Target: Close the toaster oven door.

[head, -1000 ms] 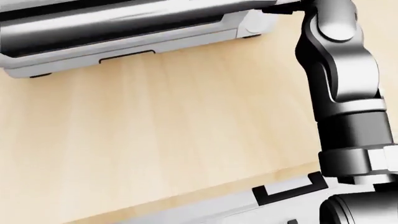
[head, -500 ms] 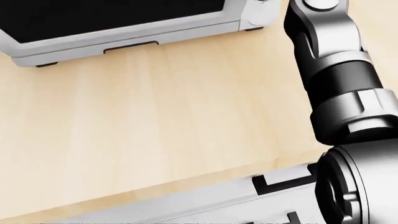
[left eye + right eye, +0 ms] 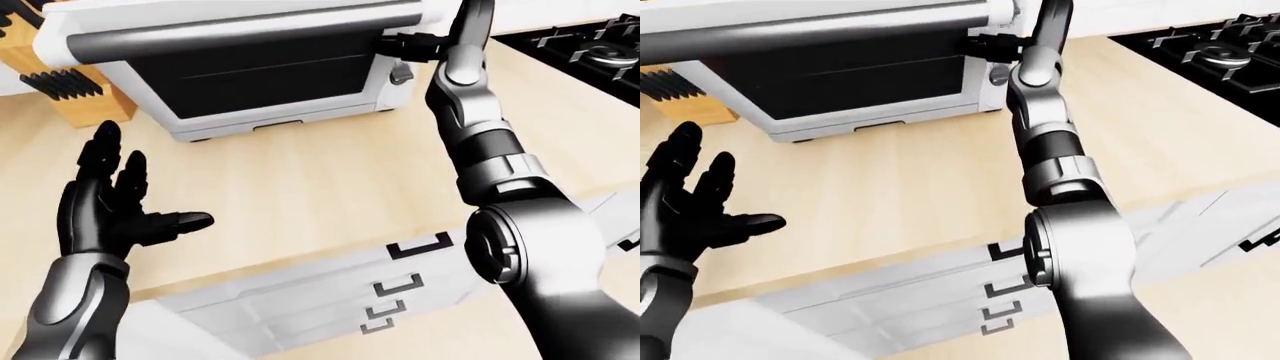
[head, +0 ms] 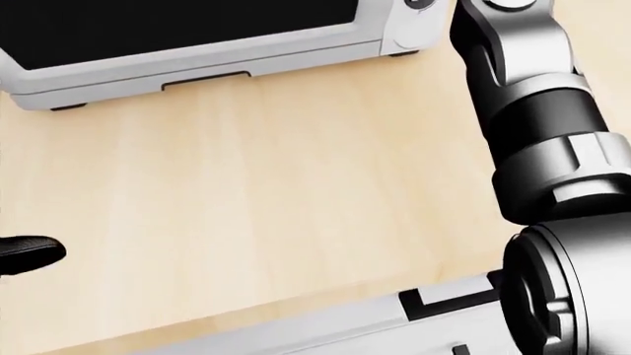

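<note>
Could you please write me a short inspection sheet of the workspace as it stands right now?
Surface: pale wooden counter, bare in the middle.
Job's things: toaster oven at the top of the left-eye view; its door looks almost shut, the long handle along its upper edge.
Clutter: wooden knife block left of the oven.
Grippers: right hand at the handle's right end, grip unclear; left hand open, fingers spread, apart from everything.
Cables: nothing seen.
Surroundings: black stove top at upper right; white drawers with dark handles below the counter edge.
</note>
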Controlling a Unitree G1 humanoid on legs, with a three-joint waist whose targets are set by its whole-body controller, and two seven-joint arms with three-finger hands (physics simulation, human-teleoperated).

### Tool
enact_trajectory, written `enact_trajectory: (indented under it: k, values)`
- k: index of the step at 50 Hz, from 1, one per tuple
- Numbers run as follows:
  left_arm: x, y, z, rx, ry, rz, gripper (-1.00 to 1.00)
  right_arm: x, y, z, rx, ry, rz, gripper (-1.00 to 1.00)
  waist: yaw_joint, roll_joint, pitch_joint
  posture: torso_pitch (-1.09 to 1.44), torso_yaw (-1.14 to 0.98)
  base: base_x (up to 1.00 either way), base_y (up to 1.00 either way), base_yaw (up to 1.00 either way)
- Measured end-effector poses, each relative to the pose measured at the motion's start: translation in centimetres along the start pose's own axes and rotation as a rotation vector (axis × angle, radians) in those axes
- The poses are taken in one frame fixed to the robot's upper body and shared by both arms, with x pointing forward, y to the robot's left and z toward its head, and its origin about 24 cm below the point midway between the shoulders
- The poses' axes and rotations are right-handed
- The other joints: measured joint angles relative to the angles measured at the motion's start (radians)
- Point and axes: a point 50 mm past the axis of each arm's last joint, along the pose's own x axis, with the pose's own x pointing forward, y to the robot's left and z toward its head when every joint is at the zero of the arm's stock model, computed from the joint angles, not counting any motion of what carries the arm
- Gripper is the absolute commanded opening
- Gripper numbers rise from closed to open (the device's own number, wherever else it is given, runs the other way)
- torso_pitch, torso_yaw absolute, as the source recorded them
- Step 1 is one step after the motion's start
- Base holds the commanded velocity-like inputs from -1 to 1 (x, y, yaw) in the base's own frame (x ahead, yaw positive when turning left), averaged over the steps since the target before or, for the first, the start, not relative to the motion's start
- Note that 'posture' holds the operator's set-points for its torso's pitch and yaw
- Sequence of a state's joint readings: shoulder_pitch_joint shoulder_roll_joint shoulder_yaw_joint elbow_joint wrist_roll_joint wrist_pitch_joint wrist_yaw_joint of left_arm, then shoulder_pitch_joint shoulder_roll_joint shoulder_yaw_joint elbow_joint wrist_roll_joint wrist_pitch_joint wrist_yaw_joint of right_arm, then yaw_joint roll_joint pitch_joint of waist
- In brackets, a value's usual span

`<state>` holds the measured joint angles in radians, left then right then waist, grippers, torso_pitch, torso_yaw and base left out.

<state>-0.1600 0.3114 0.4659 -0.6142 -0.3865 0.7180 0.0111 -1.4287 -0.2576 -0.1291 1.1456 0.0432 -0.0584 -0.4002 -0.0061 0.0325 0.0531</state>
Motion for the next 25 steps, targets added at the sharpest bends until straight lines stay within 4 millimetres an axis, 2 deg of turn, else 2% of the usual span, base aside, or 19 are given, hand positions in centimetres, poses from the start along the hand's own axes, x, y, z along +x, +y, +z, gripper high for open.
enact_trajectory:
  k: [6, 12, 15, 21, 25]
  values:
    - [-0.8, -2.1, 0.4, -0.010, 0.002, -0.082, 1.00, 0.0, 0.0, 0.0, 0.003, 0.002, 0.001, 1.00, 0.001, -0.003, -0.001, 0.00, 0.00, 0.00, 0.00, 0.00]
    - [-1.3, -4.3, 2.8, -0.013, -0.054, -0.174, 1.00, 0.0, 0.0, -0.1, 0.001, 0.012, 0.000, 1.00, 0.002, -0.006, 0.000, 0.00, 0.00, 0.00, 0.00, 0.00]
    - [-1.5, -6.0, 3.4, -0.018, -0.067, -0.244, 1.00, 0.1, 0.0, 0.0, -0.001, 0.015, 0.004, 1.00, 0.002, -0.004, 0.000, 0.00, 0.00, 0.00, 0.00, 0.00]
    - [-1.4, -8.0, 3.4, -0.014, -0.048, -0.341, 1.00, 0.2, 0.0, 0.5, 0.006, 0.000, 0.004, 1.00, 0.003, -0.008, 0.002, 0.00, 0.00, 0.00, 0.00, 0.00]
    - [-0.8, -9.1, 2.5, -0.004, -0.024, -0.373, 1.00, 0.2, 0.0, 0.6, 0.010, -0.003, 0.000, 1.00, 0.004, -0.012, 0.001, 0.00, 0.00, 0.00, 0.00, 0.00]
